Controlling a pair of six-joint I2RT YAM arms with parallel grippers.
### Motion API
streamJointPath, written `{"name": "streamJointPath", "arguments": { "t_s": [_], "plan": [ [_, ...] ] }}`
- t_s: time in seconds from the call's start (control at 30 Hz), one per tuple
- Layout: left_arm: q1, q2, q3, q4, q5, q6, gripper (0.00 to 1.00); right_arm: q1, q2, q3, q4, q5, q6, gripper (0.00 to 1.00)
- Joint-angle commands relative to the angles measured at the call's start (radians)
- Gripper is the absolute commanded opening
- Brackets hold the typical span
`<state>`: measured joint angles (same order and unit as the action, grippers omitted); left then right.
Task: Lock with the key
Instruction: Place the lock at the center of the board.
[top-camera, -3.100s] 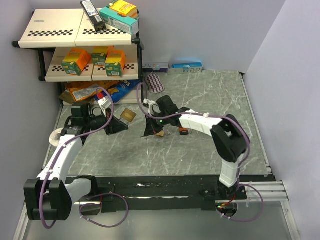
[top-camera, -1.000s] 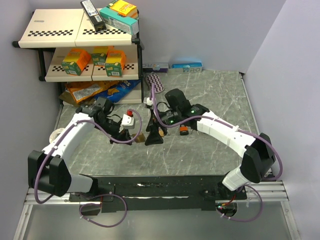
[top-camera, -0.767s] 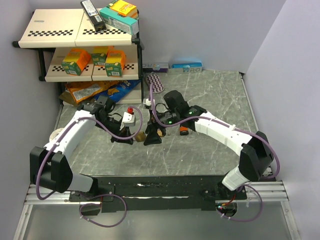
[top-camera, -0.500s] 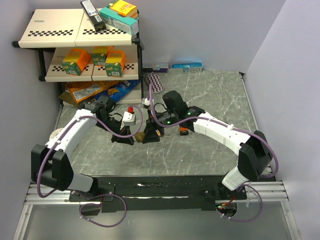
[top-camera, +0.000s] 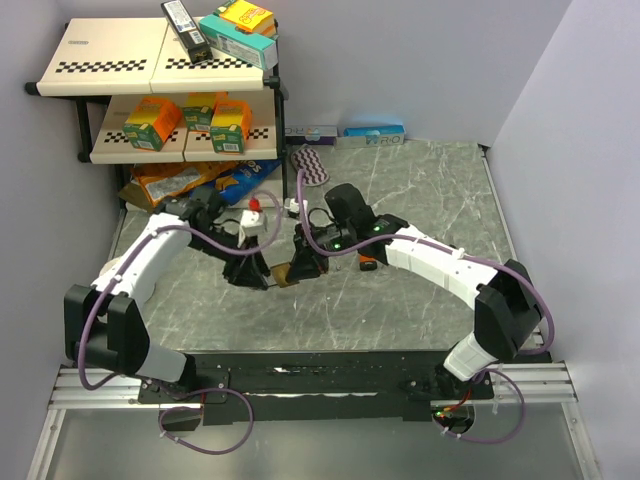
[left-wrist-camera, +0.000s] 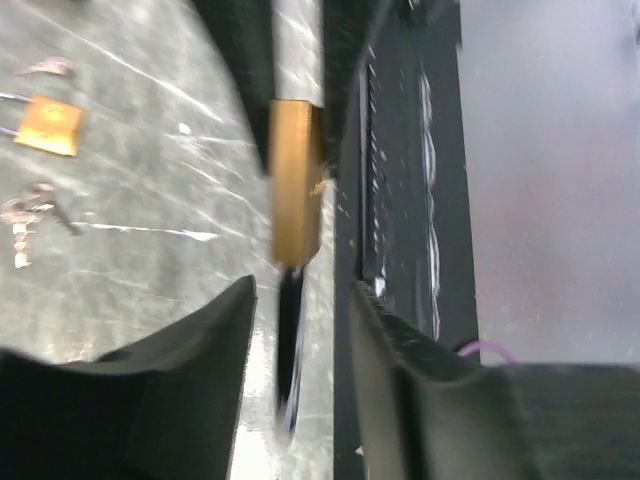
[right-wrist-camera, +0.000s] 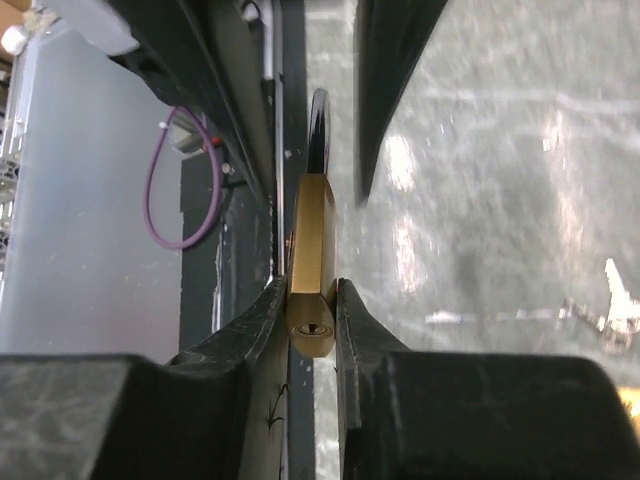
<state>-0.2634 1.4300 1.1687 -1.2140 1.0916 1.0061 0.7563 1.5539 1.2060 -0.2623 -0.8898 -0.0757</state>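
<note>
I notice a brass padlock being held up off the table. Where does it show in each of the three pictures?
Top external: padlock just left of centre, where the two arms meet.
Left wrist: upper middle, blurred, beyond the open left fingers.
Right wrist: dead centre, edge-on, clamped between the right fingers, keyhole toward the camera.
Shared landmark: the grey marbled table.

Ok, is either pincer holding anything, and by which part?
The right pincer clamps the brass padlock by its body's flat sides, near the keyhole end. The left pincer is open and holds nothing.
</note>
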Motion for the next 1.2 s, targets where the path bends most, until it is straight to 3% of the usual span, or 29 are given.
{"name": "streamJointPath", "arguments": {
  "t_s": [0.0, 0.07, 0.13, 0.17, 0.2, 0.27, 0.33, 0.37, 0.5, 0.57, 0.7, 1.0, 1.17],
  "plan": [
    [0.119, -0.029, 0.029, 0.128, 0.131, -0.215, 0.61, -0.06, -0.063, 0.001, 0.029, 0.018, 0.057, 0.0],
    [0.194, -0.052, 0.035, 0.238, 0.157, -0.338, 0.66, -0.116, -0.089, -0.006, 0.034, 0.041, 0.073, 0.0],
    [0.257, -0.104, 0.023, 0.407, 0.168, -0.565, 0.8, -0.15, -0.141, -0.019, 0.049, 0.075, 0.117, 0.0],
    [0.259, -0.127, -0.01, 0.483, 0.165, -0.672, 0.93, -0.172, -0.161, -0.019, 0.058, 0.087, 0.125, 0.0],
    [0.303, -0.173, -0.029, 0.554, 0.134, -0.889, 0.96, -0.176, -0.191, -0.014, 0.057, 0.101, 0.131, 0.0],
    [0.322, -0.241, -0.087, 0.724, 0.105, -1.176, 0.97, -0.178, -0.23, 0.007, 0.051, 0.155, 0.131, 0.0],
    [0.325, -0.296, -0.159, 0.841, 0.07, -1.357, 0.96, -0.176, -0.255, 0.027, 0.061, 0.213, 0.148, 0.0],
    [0.323, -0.366, -0.185, 0.961, 0.045, -1.546, 0.96, -0.167, -0.28, 0.032, 0.07, 0.248, 0.154, 0.0],
    [0.319, -0.532, -0.299, 1.093, -0.187, -1.937, 0.96, -0.111, -0.337, 0.033, 0.113, 0.4, 0.157, 0.0],
    [0.311, -0.6, -0.363, 1.126, -0.223, -2.12, 0.96, -0.072, -0.363, 0.024, 0.135, 0.544, 0.156, 0.0],
    [0.235, -0.652, -0.419, 1.063, -0.34, -2.238, 0.96, 0.052, -0.37, -0.017, 0.238, 0.756, 0.189, 0.0],
    [0.202, -0.649, -0.463, 1.243, -0.332, -2.373, 0.96, 0.184, -0.229, 0.105, 0.245, 0.89, 0.284, 0.0],
    [0.171, -0.649, -0.483, 1.266, -0.363, -2.411, 0.96, 0.25, -0.153, 0.191, 0.221, 0.993, 0.289, 0.0]
  ]
}}
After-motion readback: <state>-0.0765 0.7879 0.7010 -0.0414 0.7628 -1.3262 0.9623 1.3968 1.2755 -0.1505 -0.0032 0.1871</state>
